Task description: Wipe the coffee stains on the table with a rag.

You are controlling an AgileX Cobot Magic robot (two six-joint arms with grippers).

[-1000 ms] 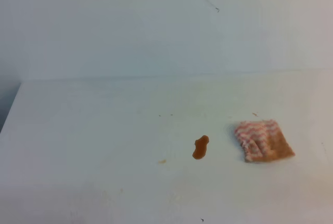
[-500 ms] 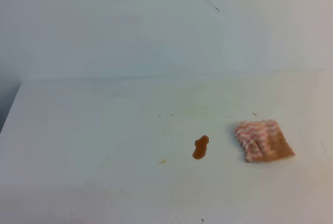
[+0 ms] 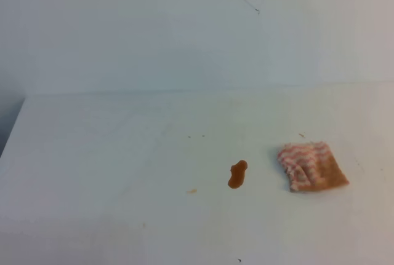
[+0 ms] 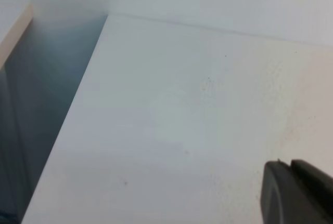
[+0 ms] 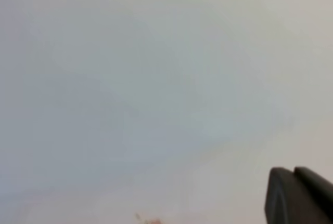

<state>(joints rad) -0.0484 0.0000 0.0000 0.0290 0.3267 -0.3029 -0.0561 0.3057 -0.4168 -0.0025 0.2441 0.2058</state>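
Lying flat on the white worktop (image 3: 111, 154) were one coffee stain (image 3: 237, 174) and one rag (image 3: 311, 166), the rag just right of the stain and apart from it. One tan crumb (image 3: 192, 190) sat left of the stain. Bare worktop spread left of the stain to the edge. The right tool (image 5: 302, 195) was together, holding nothing; the left tool (image 4: 299, 193) was together too.
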